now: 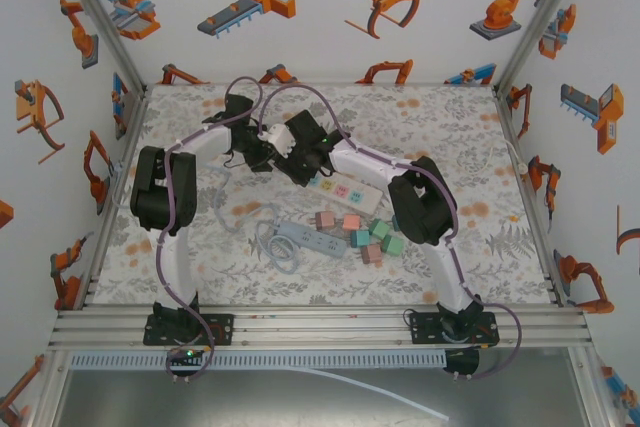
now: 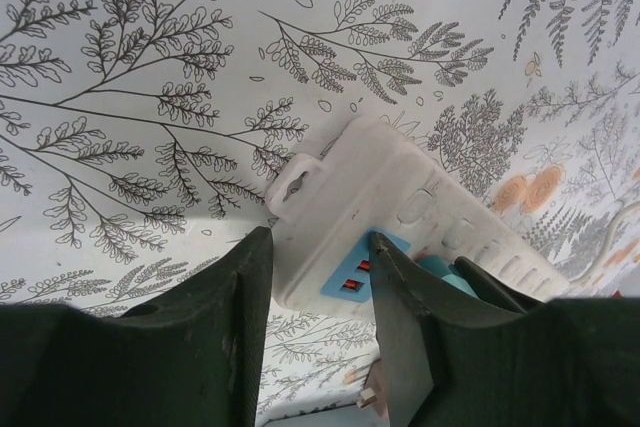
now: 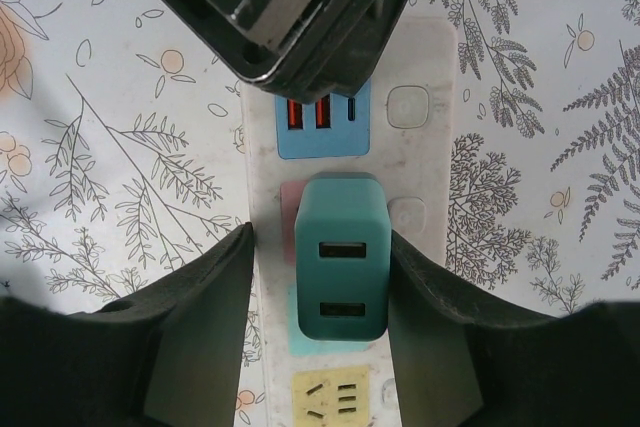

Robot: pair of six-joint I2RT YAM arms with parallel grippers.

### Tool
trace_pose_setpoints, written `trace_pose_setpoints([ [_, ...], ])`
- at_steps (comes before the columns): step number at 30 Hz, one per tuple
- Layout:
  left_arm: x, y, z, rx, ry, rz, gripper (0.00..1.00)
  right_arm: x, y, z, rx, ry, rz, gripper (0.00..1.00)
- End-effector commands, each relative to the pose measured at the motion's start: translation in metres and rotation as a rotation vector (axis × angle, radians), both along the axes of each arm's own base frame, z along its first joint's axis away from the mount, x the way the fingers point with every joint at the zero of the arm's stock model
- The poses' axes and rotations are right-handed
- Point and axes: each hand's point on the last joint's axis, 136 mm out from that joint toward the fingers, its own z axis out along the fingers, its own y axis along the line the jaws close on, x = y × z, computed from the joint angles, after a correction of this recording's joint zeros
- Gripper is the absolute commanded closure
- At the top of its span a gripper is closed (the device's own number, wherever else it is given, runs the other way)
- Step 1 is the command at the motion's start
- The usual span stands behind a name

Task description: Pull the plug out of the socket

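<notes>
From above: meeting mid-table over the white power strip (image 1: 355, 190).

At the left wrist: left gripper (image 2: 320, 247) partly open at the strip's end, closing around it.

At the right wrist: right gripper (image 3: 320, 239) set narrowly either side of the teal plug (image 3: 342, 272), seated in the strip. Gap on one side, so cannot tell whether clamped.

Probably the grasping step. Next calls for a firm squeeze, then a straight pull away from the strip.

Built of white links and black joint housings in left arm (image 1: 175, 272) and right arm (image 1: 450, 277). Draped with lilac cables (image 1: 182, 192) from black base plates (image 1: 180, 325). Tipped at left gripper (image 2: 320, 237) and right gripper (image 3: 320, 232) with dark, matte, wedge-shaped fingers (image 3: 190, 327).
</notes>
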Motion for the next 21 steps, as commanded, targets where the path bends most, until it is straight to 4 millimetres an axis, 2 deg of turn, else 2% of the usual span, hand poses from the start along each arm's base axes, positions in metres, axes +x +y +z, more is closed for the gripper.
trace_pose_setpoints([
  [1, -0.03, 0.011, -0.034, 0.133, 0.092, -0.057, 0.59, 0.009, 0.007, 0.041, 0.081, -0.081, -0.009, 0.71],
  [6, -0.041, 0.008, -0.04, 0.134, 0.102, -0.11, 0.59, 0.016, 0.005, 0.049, 0.099, -0.1, -0.026, 0.7],
  [9, -0.045, 0.01, -0.043, 0.146, 0.107, -0.118, 0.59, 0.019, 0.003, 0.047, 0.101, -0.094, -0.043, 0.59],
  [13, -0.046, 0.012, -0.044, 0.155, 0.108, -0.12, 0.59, 0.018, 0.002, 0.043, 0.1, -0.081, -0.047, 0.57],
  [21, -0.048, 0.014, -0.047, 0.174, 0.113, -0.131, 0.59, 0.022, -0.005, 0.046, 0.102, -0.084, -0.056, 0.79],
])
